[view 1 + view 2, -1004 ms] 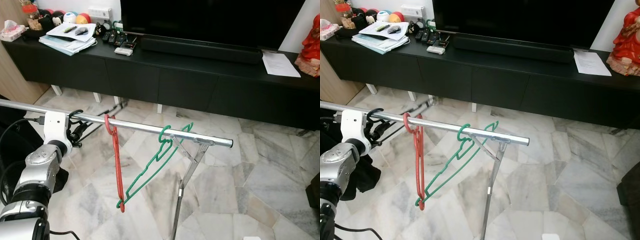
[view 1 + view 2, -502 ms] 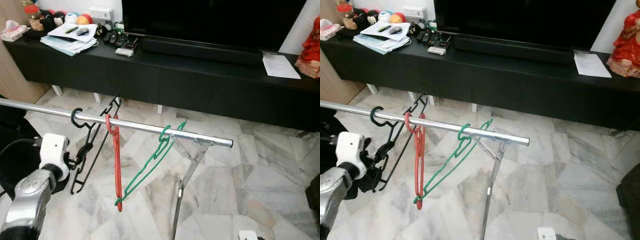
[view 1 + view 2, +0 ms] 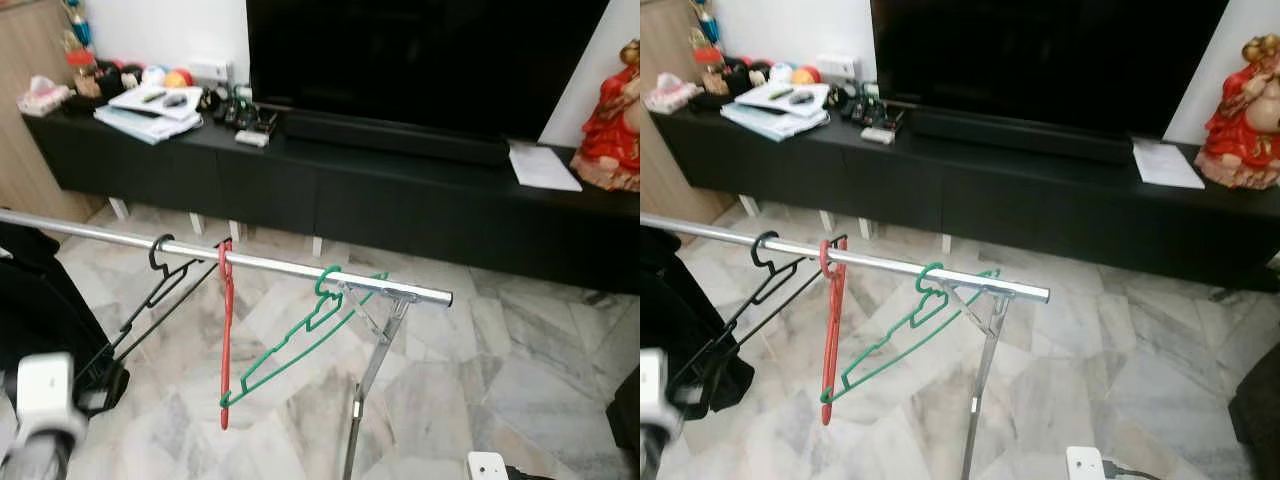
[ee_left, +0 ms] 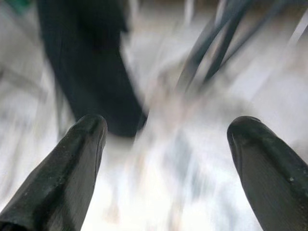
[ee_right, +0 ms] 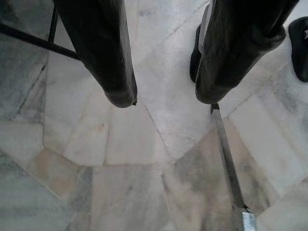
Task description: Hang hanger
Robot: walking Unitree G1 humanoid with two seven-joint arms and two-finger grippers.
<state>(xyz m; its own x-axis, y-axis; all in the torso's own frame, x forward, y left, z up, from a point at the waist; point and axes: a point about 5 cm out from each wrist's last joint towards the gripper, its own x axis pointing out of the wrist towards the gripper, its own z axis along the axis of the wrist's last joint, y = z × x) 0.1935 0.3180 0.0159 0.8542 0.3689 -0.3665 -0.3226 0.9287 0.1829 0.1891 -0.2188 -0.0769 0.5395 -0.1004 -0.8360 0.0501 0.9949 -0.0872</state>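
The black hanger (image 3: 150, 290) hangs by its hook on the silver rail (image 3: 270, 265), toward the rail's left stretch, its body slanting down and to the left. Just to its right on the same rail hangs a red hanger (image 3: 226, 340), nearly edge-on, and further along, close to the rail's free right end, a green hanger (image 3: 300, 340) tilts down to the left so that its low tip comes near the red one's bottom. A slanted metal leg (image 3: 365, 385) props the rail below that end.

The left pincer (image 4: 168, 144) is low, its two black fingers spread wide with nothing between them; its wrist view is blurred, with dark shapes and pale floor beyond. The white wrist block (image 3: 45, 395) of the left arm sits at the lower left, below and apart from the black hanger. The right pincer (image 5: 163, 96) points down at the marble floor (image 3: 520, 370), fingers apart and empty.

Behind the rail runs a long black TV cabinet (image 3: 400, 195) carrying a big dark screen (image 3: 420, 70), papers (image 3: 150, 105) at its left end and a red figurine (image 3: 612, 120) at its right end.
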